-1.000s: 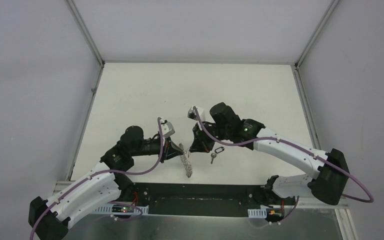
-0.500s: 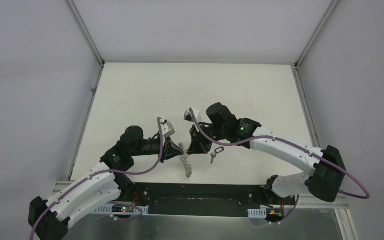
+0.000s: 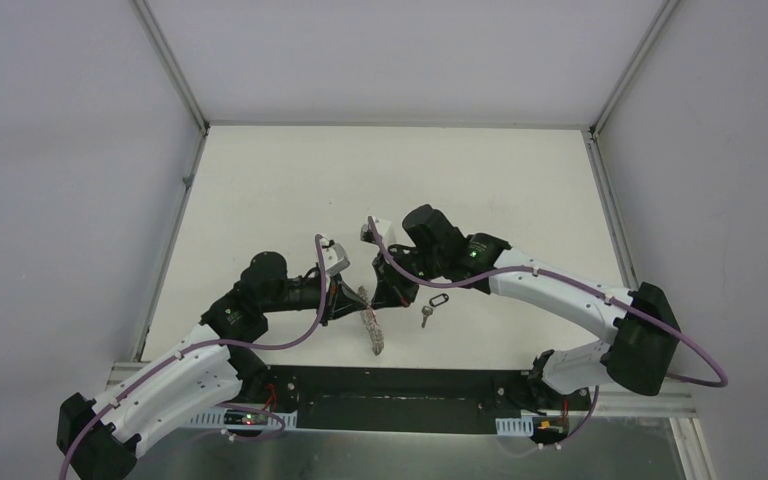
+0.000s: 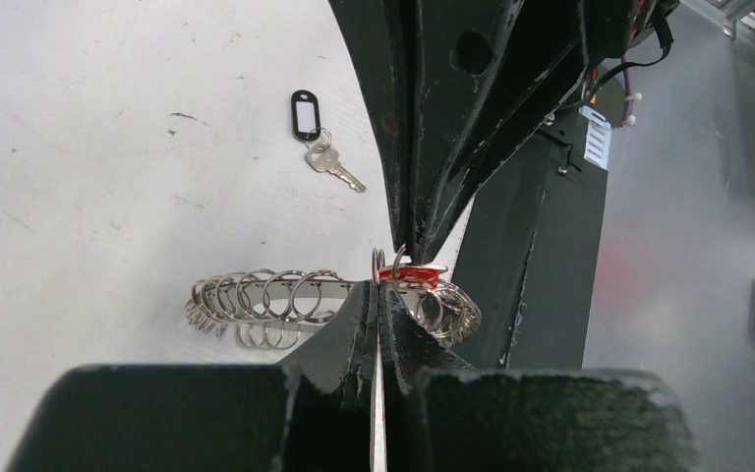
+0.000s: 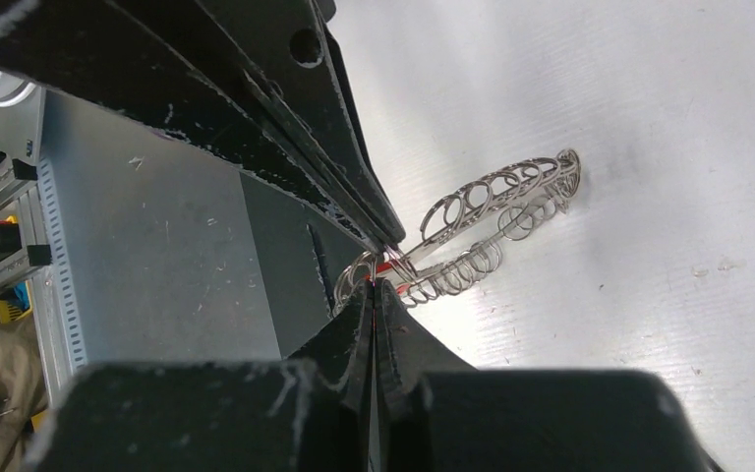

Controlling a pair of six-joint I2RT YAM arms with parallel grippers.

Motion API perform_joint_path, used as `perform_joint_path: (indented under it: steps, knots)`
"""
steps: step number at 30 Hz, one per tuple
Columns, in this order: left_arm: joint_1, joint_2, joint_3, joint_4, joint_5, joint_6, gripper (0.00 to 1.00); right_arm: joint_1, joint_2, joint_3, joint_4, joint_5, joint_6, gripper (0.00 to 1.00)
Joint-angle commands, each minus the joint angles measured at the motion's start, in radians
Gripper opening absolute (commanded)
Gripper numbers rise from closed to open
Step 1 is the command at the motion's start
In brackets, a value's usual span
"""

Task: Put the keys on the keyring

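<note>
The keyring (image 4: 256,295) (image 3: 373,330), a silvery band fringed with wire loops, is held on edge in the air above the white table (image 3: 290,190) between the two grippers. My left gripper (image 4: 378,287) is shut on its near part, with a thin silver strip showing between the fingers. My right gripper (image 5: 374,283) is shut on the red-headed key (image 4: 415,271), and a red sliver shows between its tips. It holds that key against the loops of the keyring (image 5: 496,192), tip to tip with the left gripper (image 3: 348,303). The small silver key of the pair is hidden.
A separate silver key with a black tag (image 4: 305,115) lies flat on the table just right of the right gripper (image 3: 382,298). The dark base plate (image 3: 390,400) and grey metal rail (image 4: 688,246) run along the near edge. Walls enclose the table.
The right arm has shifted slightly left, toward the left gripper and the keyring. The left arm, the keyring and the tagged key have stayed in place.
</note>
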Motion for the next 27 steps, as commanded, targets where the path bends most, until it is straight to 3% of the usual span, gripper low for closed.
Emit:
perform_joint_path:
  steps: [1, 27]
  knots:
    - [-0.008, -0.006, 0.016, 0.063, 0.002, -0.016, 0.00, 0.006, 0.001, 0.045, -0.004, 0.043, -0.014, 0.00]
    - [-0.009, -0.012, 0.013, 0.059, -0.001, -0.022, 0.00, 0.006, -0.004, 0.026, -0.058, 0.172, 0.031, 0.00]
